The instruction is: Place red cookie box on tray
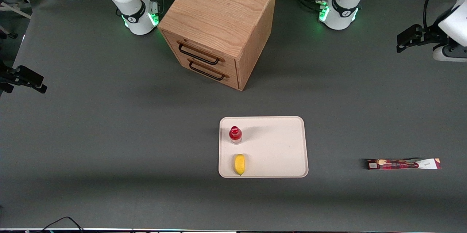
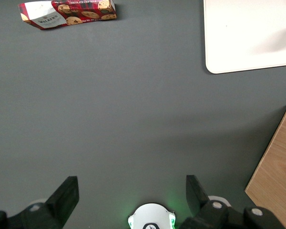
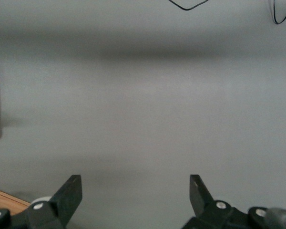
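Note:
The red cookie box [image 1: 403, 164] lies flat on the grey table, well apart from the tray, toward the working arm's end. It is dark red with a white end, and it also shows in the left wrist view [image 2: 66, 13] with its cookie pictures up. The cream-white tray [image 1: 273, 145] lies mid-table; one corner shows in the left wrist view [image 2: 250, 33]. My left gripper [image 1: 410, 37] hangs raised at the working arm's end, farther from the front camera than the box. In the left wrist view the gripper [image 2: 131, 191] is open and empty, above bare table.
A small red-capped bottle [image 1: 235, 134] and a yellow banana [image 1: 239, 164] sit on the tray's side toward the parked arm. A wooden drawer cabinet [image 1: 219, 25] with two handled drawers stands farther from the front camera than the tray; its edge shows in the left wrist view [image 2: 276, 167].

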